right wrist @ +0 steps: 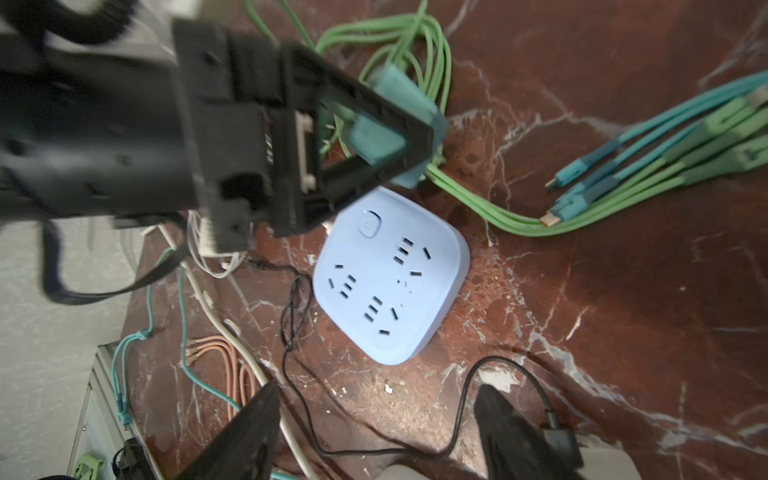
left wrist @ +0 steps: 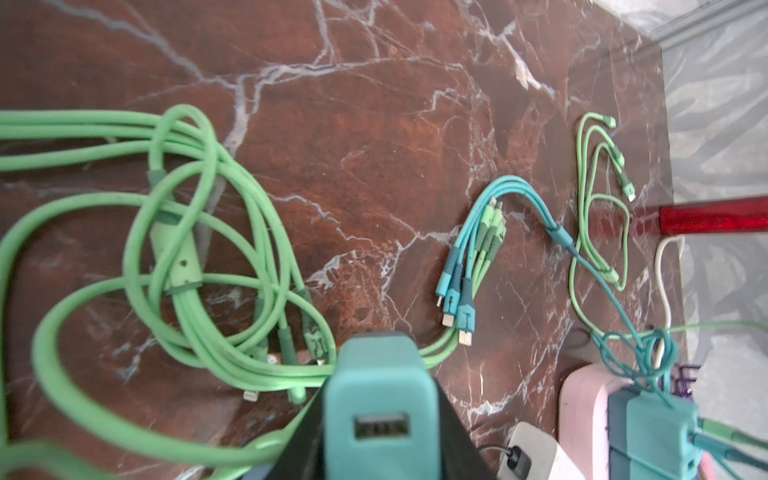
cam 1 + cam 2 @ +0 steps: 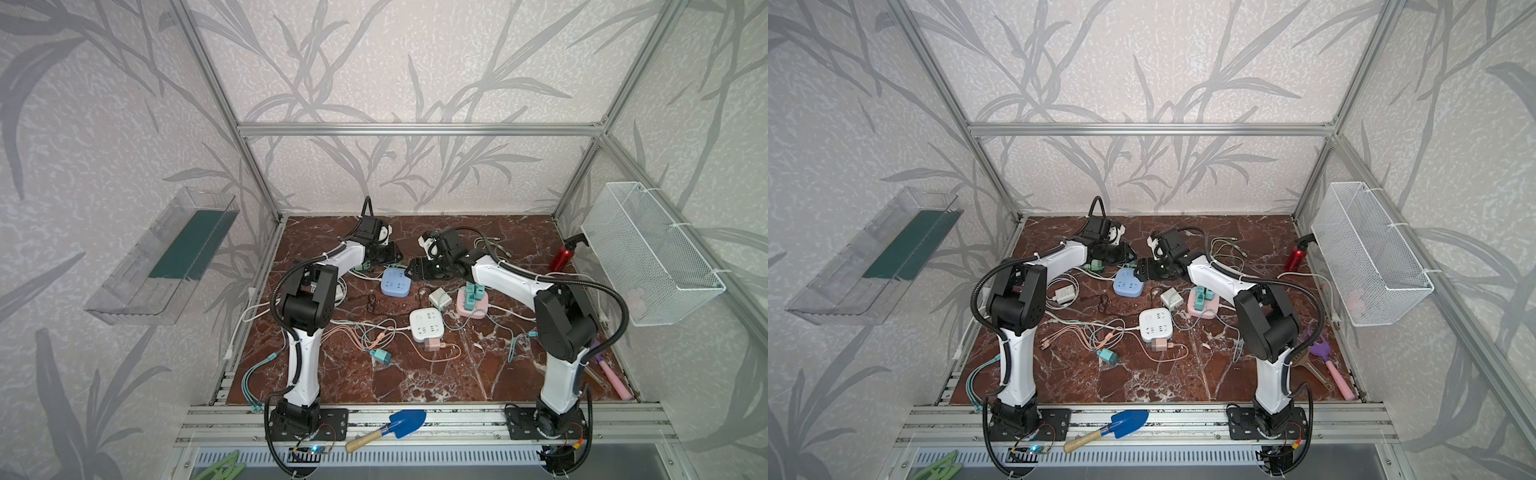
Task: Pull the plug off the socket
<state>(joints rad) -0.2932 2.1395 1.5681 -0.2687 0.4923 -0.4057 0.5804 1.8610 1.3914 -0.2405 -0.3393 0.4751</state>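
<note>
Teal plug (image 2: 380, 374) in left hand (image 2: 381, 415), off socket (image 1: 390, 282).

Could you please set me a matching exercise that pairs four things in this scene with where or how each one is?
Things:
1. blue socket
2. pink socket
3. loose teal plug
4. blue trowel

States:
A. lying on the front rail, off the marble
B. teal adapters plugged into it
C. nothing plugged into its top face
D. between the fingers of the left gripper

Pairs: 1-C, 2-B, 3-D, 4-A
</note>
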